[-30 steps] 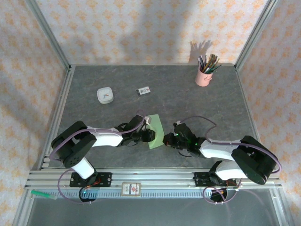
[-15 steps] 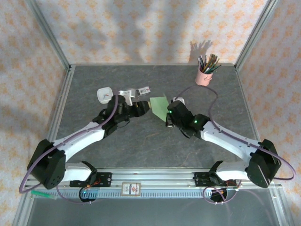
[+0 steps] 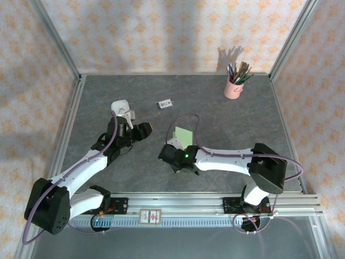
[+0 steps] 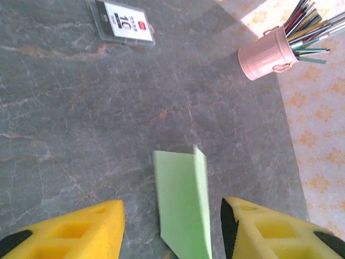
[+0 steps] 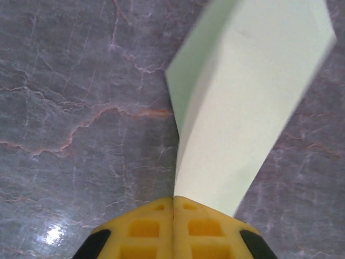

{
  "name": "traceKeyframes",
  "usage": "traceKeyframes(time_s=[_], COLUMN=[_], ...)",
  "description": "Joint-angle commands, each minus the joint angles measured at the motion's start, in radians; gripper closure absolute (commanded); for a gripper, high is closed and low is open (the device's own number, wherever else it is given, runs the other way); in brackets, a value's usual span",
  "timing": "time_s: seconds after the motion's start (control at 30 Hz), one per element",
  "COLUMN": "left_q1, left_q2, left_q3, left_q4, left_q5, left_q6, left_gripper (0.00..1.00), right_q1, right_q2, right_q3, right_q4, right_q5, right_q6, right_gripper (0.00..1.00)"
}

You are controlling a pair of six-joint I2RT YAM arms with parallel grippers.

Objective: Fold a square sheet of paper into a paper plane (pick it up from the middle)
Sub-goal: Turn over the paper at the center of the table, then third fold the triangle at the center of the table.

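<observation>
White dish (image 3: 119, 108) sits just beside the left arm's wrist; from the top view we can't tell if they touch. Risk: a swing of that arm toward the middle could clip the dish and shove it across the counter (image 3: 226, 124).

Left gripper (image 3: 142, 129) (image 4: 171, 211) is about half open with nothing in it. It is aimed at the paper but apart from it. Risk: closing along this line we'd catch one loose corner. We might also just push the sheet sideways, since nothing backs it.

Card (image 3: 164, 104) lies flat further back, away from both arms. Low concern.

The square sheet of paper (image 3: 183, 136) (image 5: 248, 102) is mid-counter and raised at the held end. It is bowed, with one side curled or doubled over; we can't tell which. We also can't tell whether its far end touches the counter.

Right gripper (image 3: 176, 147) (image 5: 173, 203) is clamped fully shut on one narrow end of the sheet. Risk: with a single edge pinch the sheet can twist, sag or slip out. Pressing it down with that bow in it would likely set a crooked crease, and an off-axis plane fold is hard to undo.

Pink pencil cup (image 3: 233, 86) is at the back right, well apart. We see no threat there from here.
</observation>
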Motion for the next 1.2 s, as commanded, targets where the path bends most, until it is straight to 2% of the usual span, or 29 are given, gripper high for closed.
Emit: traceKeyframes(time_s=[0.0, 0.17, 0.33, 0.53, 0.63, 0.83, 1.17], left_q1=[0.006, -0.002, -0.027, -0.104, -0.139, -0.179, -0.198], left_q2=[0.023, 0.055, 0.097, 0.25, 0.34, 0.506, 0.698], left_q3=[-0.003, -0.009, 0.007, 0.094, 0.149, 0.262, 0.424], left_q4=[-0.018, 0.005, 0.04, 0.103, 0.144, 0.132, -0.019], left_q5=[0.051, 0.087, 0.128, 0.187, 0.208, 0.216, 0.173], left_q6=[0.011, 0.011, -0.01, -0.05, -0.071, -0.057, 0.063], left_gripper=[0.49, 0.52, 0.55, 0.65, 0.68, 0.7, 0.7], right_q1=[0.0, -0.005, -0.03, -0.05, -0.057, -0.065, -0.09], right_q2=[-0.038, -0.068, -0.092, -0.11, -0.122, -0.126, -0.117], right_q3=[-0.027, -0.064, -0.126, -0.186, -0.216, -0.241, -0.251], right_q4=[0.071, 0.096, 0.211, 0.316, 0.359, 0.397, 0.446], right_q5=[-0.055, -0.088, -0.168, -0.207, -0.215, -0.218, -0.232], right_q6=[0.027, 0.001, -0.012, -0.006, 0.004, 0.02, 0.024], right_gripper=[1.0, 1.0, 0.99, 0.97, 0.97, 0.97, 0.95])
